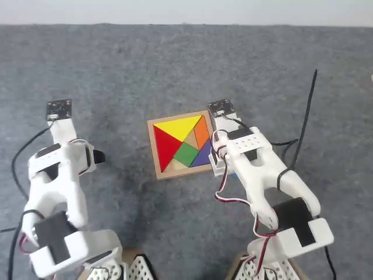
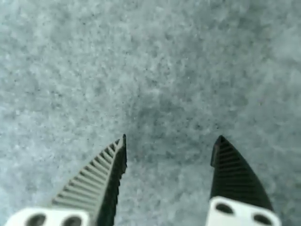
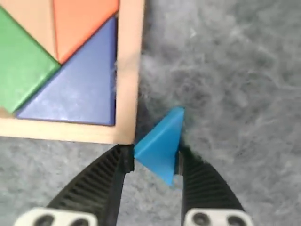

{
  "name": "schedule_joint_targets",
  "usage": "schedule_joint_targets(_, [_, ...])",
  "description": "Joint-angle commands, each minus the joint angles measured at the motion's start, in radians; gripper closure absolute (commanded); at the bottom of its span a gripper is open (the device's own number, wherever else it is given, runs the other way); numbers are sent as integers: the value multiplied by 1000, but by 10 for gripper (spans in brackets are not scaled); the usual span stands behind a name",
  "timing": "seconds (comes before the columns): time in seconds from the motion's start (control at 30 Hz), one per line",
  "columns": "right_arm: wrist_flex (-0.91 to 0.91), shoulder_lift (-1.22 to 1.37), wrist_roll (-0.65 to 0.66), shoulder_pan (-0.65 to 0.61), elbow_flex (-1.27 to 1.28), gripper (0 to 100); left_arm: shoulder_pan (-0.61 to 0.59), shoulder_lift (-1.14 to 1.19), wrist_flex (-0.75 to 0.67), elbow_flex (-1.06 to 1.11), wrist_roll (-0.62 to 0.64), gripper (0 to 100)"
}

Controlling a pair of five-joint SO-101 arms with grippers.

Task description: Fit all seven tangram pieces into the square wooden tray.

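Right wrist view: blue triangle (image 3: pixel 160 143) pinched beside tray (image 3: pixel 127 70).
Held by the right gripper (image 3: pixel 153 157) for placing; left gripper (image 2: pixel 171 137) agape, empty.

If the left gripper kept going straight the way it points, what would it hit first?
The open left gripper points at the grey mat, so it would likely touch the mat first. How far off that is, the picture does not show.
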Motion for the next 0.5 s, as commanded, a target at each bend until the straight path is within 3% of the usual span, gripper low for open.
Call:
schedule_joint_targets(0.0, [-28,-1,-17,8,-52,909,9,-5,-12,-30,6,716])
schedule_joint_targets(0.2, [-28,-59,-72,38,-57,969,9,-5,-12,-30,6,716])
schedule_joint_targets(0.47, [-28,-143,-146,35,-52,957,9,-3,-12,-30,6,716])
